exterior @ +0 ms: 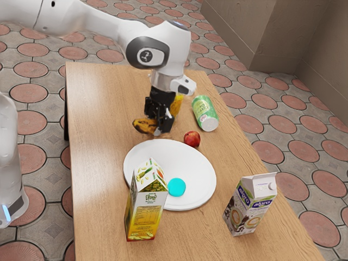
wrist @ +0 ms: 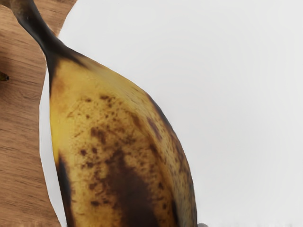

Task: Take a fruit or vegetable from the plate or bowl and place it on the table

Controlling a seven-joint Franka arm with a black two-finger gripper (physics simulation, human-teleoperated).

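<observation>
Yellow, brown-blotched banana (exterior: 144,126) pinched between its fingers, the black gripper (exterior: 162,128) should travel stemward, past the round white plate's (exterior: 168,152) rim, over the wooden table (exterior: 98,136).

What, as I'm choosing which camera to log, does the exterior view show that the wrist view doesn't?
Exterior view: the arm and gripper, an apple, a green can, a yellow carton, an Alpro carton, a turquoise round thing, the tiled floor and a wall.

Wrist view: a dark stem close up, and a small dark tip at the picture's edge, too little to name.

Both: a brown-spotted banana, the white plate and the wooden table.
</observation>
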